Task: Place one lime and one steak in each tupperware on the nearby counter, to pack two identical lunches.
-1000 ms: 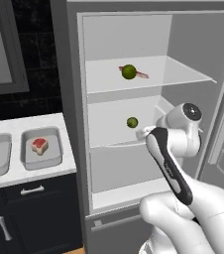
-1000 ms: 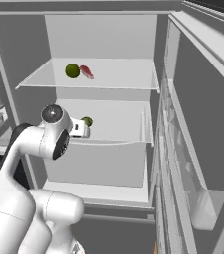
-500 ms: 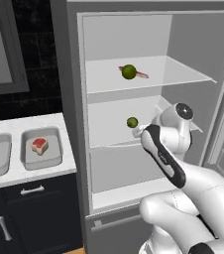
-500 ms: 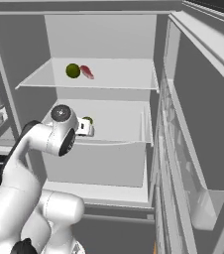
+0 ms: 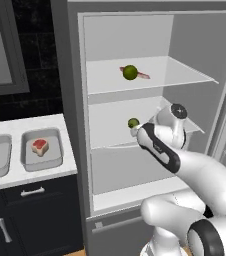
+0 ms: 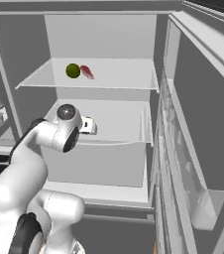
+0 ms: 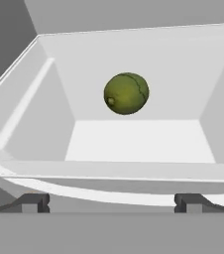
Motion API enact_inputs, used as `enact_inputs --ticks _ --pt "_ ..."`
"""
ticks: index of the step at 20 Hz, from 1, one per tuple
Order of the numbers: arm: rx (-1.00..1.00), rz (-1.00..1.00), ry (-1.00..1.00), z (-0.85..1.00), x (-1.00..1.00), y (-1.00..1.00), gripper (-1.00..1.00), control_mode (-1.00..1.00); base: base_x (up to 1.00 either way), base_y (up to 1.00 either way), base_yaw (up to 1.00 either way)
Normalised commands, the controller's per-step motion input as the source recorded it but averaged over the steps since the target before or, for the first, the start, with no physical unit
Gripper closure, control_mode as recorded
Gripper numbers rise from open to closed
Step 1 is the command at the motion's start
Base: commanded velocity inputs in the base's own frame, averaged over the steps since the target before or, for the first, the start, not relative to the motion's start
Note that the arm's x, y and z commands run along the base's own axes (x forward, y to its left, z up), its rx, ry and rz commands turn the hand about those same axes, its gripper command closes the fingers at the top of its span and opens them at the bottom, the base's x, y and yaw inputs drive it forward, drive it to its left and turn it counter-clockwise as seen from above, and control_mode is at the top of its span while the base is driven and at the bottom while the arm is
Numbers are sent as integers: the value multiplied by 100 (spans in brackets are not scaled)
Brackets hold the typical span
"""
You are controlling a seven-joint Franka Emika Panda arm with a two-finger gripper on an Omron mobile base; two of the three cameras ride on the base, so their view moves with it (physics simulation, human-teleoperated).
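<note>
Nearest to you, the two-finger gripper has its jaws spread wide and carries nothing; its dark tips stand far apart at the front lip of the pale grey lower fridge shelf. Just beyond them, the small round green lime lies near the middle of this shelf, apart from the fingers and centred between them, so I judge the step in hand is the reach for this lime. For the next move you should push the hand forward until the lime sits between the fingers, then close on it and draw it out toward the white marble-look counter at the left. There the grey rectangular tupperware holds one red steak and no lime that I can see. Farther up, on the upper fridge shelf, a second green lime lies touching what seems to be a second pinkish steak, though it is small.
</note>
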Motion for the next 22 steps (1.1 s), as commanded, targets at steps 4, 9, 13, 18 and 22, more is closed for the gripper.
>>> enact_inputs --ticks 4,9,13,18,22 --pt "0 0 0 -13 43 1 -100 -100 0 0 0" --pt "0 0 0 -12 47 4 -100 -100 0 0 0" --pt "0 0 0 -12 50 6 -100 -100 0 0 0" --pt "0 0 0 -10 45 1 -100 -100 0 0 0" --pt "0 0 0 -9 37 0 -100 -100 0 0 0"
